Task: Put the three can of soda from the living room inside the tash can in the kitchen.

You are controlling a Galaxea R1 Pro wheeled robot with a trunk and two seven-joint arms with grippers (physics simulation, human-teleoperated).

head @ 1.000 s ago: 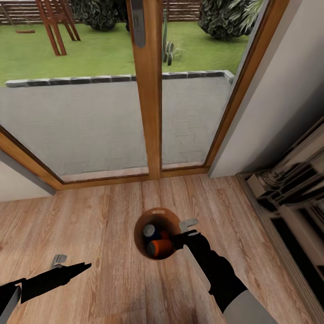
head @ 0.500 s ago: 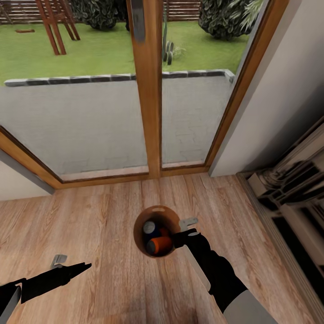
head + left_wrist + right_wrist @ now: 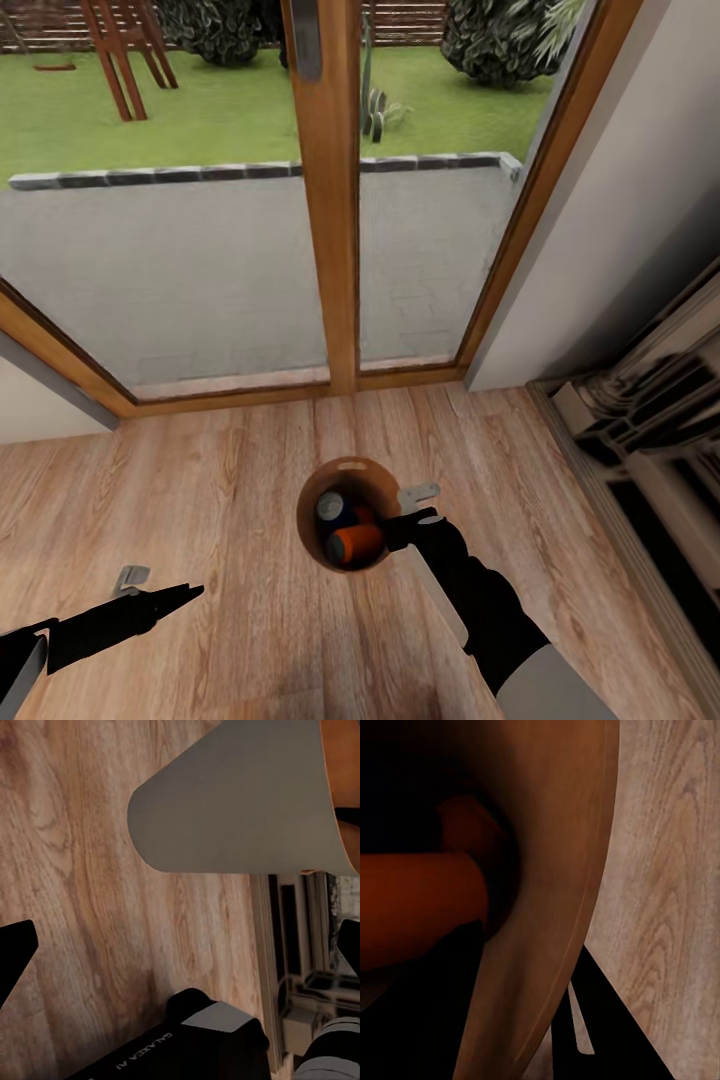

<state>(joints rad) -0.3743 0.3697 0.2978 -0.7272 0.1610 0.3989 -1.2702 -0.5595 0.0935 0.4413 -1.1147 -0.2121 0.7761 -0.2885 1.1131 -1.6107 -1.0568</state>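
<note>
Head view: looking down at a pale wood floor (image 3: 220, 500) in front of wood-framed glass doors (image 3: 330, 200), with paving and lawn beyond the glass. Near the middle of the floor, a small round trash can (image 3: 349, 470), brown inside, with an oval handle slot at the far rim. Inside it, three soda cans: a dark blue can (image 3: 332, 508) with a silver top, an orange can (image 3: 352, 544) lying nearest the camera, and a sliver of a second orange can (image 3: 366, 516) behind it. At the bin's right rim, the right gripper (image 3: 415, 506), fingers closed on the rim, one inside and one outside, holding the bin. Low at the left, the left gripper (image 3: 160, 590) over bare floor, well apart from the bin; fingers apart, nothing between them. At the right edge, grey cabinets (image 3: 650, 430).

Left wrist view: the bin's pale grey outer wall (image 3: 240, 802) above wood floor, dark fingertips (image 3: 13, 952) at opposite edges, wide apart and empty.

Right wrist view: close on the bin's brown inner wall (image 3: 547, 870), an orange can (image 3: 412, 904) lying in shadow inside, floor boards beside the rim.
</note>
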